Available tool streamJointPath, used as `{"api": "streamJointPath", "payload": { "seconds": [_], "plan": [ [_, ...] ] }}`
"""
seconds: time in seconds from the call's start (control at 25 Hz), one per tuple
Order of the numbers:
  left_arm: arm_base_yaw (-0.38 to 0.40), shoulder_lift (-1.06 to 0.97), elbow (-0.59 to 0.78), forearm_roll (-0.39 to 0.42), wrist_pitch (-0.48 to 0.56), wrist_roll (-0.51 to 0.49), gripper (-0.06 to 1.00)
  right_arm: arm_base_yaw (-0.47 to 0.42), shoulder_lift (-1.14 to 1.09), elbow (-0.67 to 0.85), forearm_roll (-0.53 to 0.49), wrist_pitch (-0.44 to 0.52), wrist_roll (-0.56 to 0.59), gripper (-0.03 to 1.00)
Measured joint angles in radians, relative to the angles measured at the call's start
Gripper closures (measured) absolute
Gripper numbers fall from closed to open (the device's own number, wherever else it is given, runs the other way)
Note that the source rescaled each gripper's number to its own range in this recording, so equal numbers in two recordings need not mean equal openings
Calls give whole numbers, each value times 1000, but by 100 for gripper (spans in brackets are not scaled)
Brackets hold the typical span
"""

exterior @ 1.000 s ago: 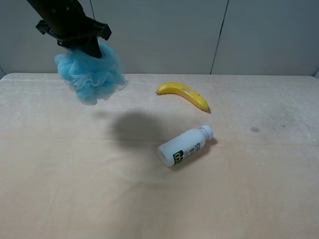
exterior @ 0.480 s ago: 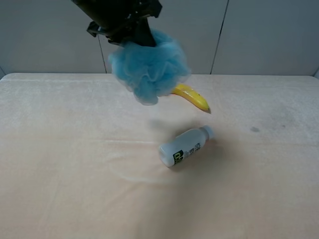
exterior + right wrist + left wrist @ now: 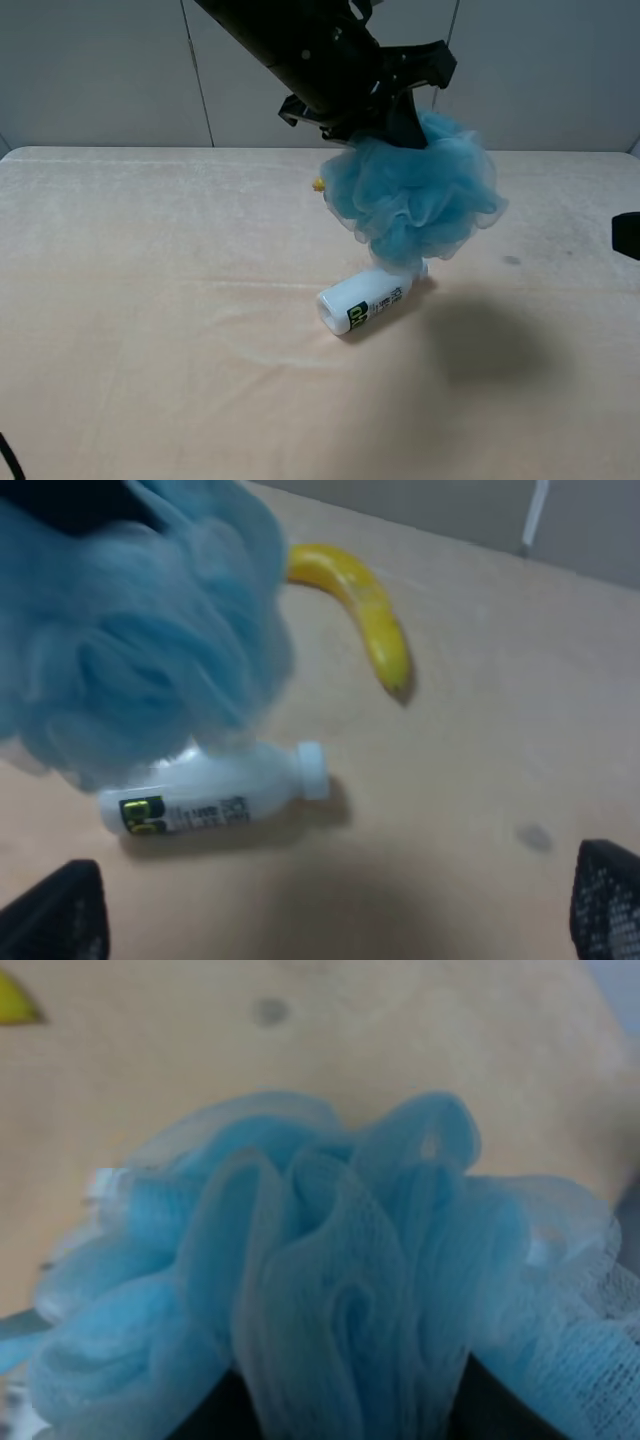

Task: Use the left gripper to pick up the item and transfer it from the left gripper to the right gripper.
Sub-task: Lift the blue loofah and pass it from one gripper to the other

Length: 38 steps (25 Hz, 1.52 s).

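Left tool (image 3: 405,128) clamps the blue bath pouf (image 3: 415,205) aloft above the white bottle (image 3: 365,300) | right tool (image 3: 330,920) gapes wide, apart | I'd hold left steady and close right on the pouf's dense core, not loose ruffles.

From the high camera I get soft, even overhead light with no glare. The fluffy light-blue mesh bath pouf (image 3: 420,195) throws a broad, diffuse shadow onto the beige cloth-covered table (image 3: 150,300), below it and toward the view's right. That view is fairly sharp. My left wrist feed is close and hazy, with the table behind out of focus. The right wrist feed is blurred — pouf smeared, white plastic bottle (image 3: 210,790) and yellow banana (image 3: 360,605) soft-edged.
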Motion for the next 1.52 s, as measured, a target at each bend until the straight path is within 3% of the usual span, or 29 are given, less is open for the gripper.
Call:
{"api": "streamJointPath", "payload": {
  "seconds": [0.28,0.56,1.36,1.44,1.52],
  "plan": [
    [-9,0,-1,-146,-2,53,90,125,77,-1,5,-79,-118,-3],
    [-9,0,-1,-272,10,120,90,184,204,-1,13,-196,-154,-3],
    [-8,0,-1,-295,-11,149,92,184,487,-1,219,-375,-364,-3],
    [-8,0,-1,-315,-11,171,93,184,498,-1,243,-378,-388,1],
    [-8,0,-1,-327,-12,185,93,184,503,-1,256,-380,-405,15]
  ]
}}
